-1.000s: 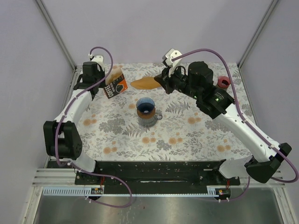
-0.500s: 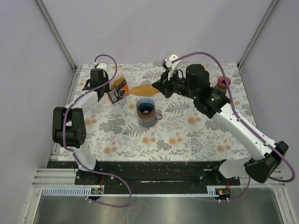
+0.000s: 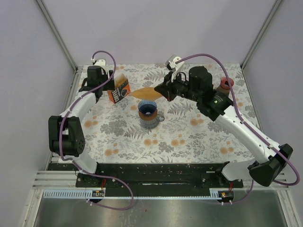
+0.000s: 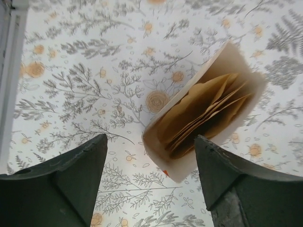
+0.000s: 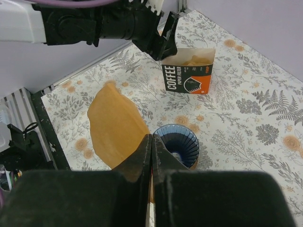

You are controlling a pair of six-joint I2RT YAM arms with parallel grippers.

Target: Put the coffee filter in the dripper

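The brown paper coffee filter hangs flat just above and behind the dripper, pinched at its edge by my right gripper, which is shut on it. In the right wrist view the coffee filter spreads left of my closed fingertips, with the blue ribbed dripper right beside them. The dripper sits on a glass cup at mid-table. My left gripper stands open at the filter box; its wide-apart fingers hover over the box's open top, not touching it.
The orange and black filter box stands upright at the back left with several filters inside. A red-capped container stands at the back right. Frame posts and the table's side rails border the floral tablecloth.
My left gripper has opened above the filter box, which still stands by itself. My right gripper has carried the filter forward, closer to the dripper.
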